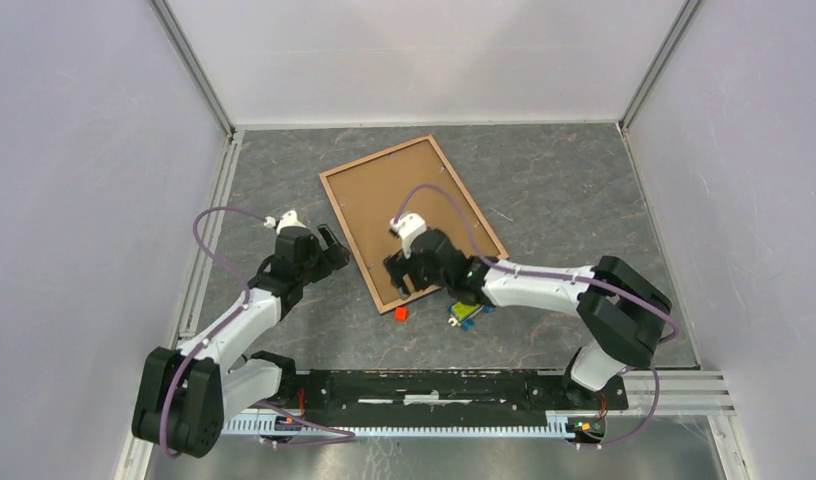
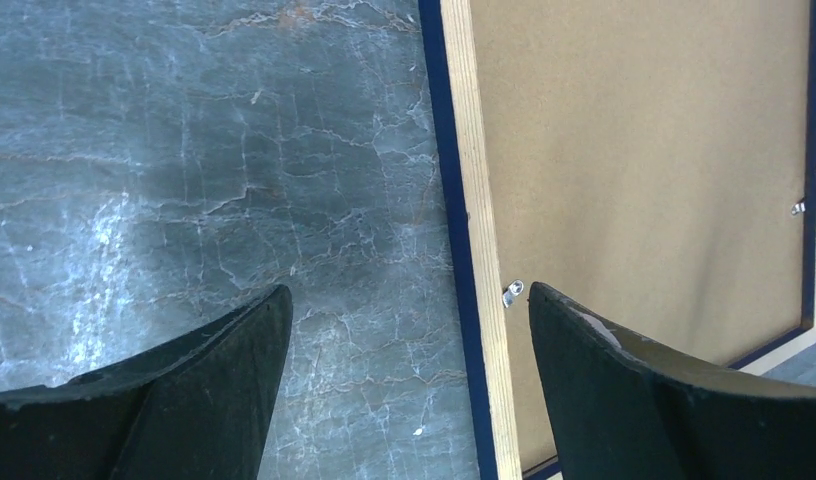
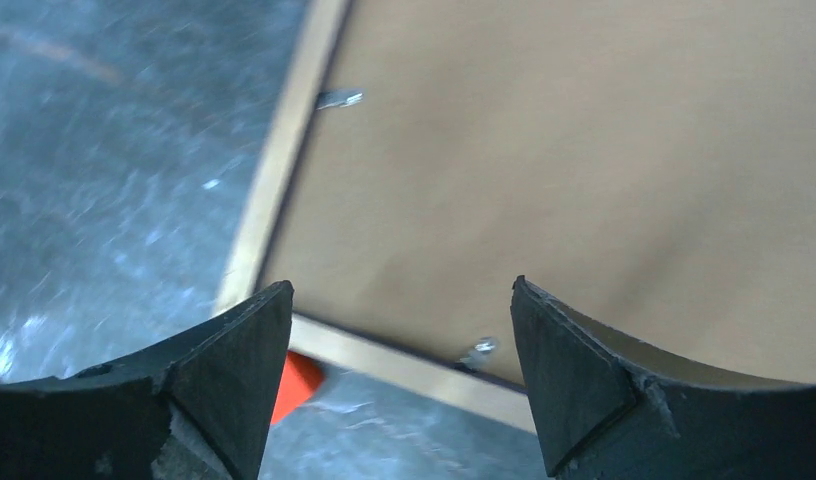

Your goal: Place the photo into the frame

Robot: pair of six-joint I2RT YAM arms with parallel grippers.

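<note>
Top view: frame (image 1: 374, 157) lies back-up on the worktop (image 1: 574, 190), backing board (image 1: 404, 200) seated in it. I see no photo and can't tell if it's under the board. Left jaws are wide and empty, just off the frame's left rim. Right jaws are wide and empty over its near corner.
Left wrist: clip (image 2: 512, 292) on that rim.
Right wrist: orange block (image 3: 296, 385) just beside the near rim.
Risk: I snag a clip, or shove the block under the frame and tilt it.

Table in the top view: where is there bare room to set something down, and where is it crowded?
Bare table lies between the frame and the right wall, and in the far left corner beyond the left claw. Crowded: the frame's near corner, with the right claw, a red block and small coloured pieces.
</note>
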